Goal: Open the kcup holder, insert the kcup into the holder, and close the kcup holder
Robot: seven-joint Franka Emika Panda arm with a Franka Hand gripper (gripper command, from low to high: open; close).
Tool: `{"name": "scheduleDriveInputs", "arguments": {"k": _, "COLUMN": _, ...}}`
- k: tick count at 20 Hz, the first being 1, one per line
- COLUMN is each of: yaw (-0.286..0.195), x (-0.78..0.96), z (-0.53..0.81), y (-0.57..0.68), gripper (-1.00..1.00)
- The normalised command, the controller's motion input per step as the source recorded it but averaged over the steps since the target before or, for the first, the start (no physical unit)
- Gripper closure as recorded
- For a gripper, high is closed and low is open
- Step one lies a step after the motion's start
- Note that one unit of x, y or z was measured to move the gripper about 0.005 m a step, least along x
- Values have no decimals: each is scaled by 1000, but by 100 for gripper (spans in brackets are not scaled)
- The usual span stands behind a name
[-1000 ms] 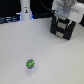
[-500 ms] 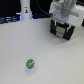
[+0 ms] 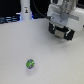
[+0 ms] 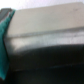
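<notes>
Gripper (image 3: 61,26) stays over boxy black kcup holder (image 3: 61,33); round green-topped kcup (image 3: 30,64) unmoved

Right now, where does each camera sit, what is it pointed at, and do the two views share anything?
Exterior view: off the arm, raised, looking down at the pale table, tiny green-topped kcup and white-and-black gripper.
Wrist view: on the wrist, close against a blurred grey surface; none of the arm clearly shows.
Shared: nothing I can match.

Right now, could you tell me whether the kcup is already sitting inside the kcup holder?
No, the kcup lies on the white table, well apart from the kcup holder, where the gripper is.
</notes>
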Motion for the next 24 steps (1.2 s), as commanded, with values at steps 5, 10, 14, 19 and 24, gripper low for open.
{"name": "scheduleDriveInputs", "arguments": {"k": 5, "yaw": -71, "x": 906, "z": 147, "y": -367, "gripper": 100}}
{"name": "scheduleDriveInputs", "arguments": {"k": 10, "yaw": -72, "x": 870, "z": 141, "y": -418, "gripper": 100}}
{"name": "scheduleDriveInputs", "arguments": {"k": 14, "yaw": -73, "x": 856, "z": 148, "y": -442, "gripper": 100}}
{"name": "scheduleDriveInputs", "arguments": {"k": 19, "yaw": -60, "x": 577, "z": 79, "y": -319, "gripper": -100}}
{"name": "scheduleDriveInputs", "arguments": {"k": 24, "yaw": -62, "x": 283, "z": 154, "y": -196, "gripper": -100}}
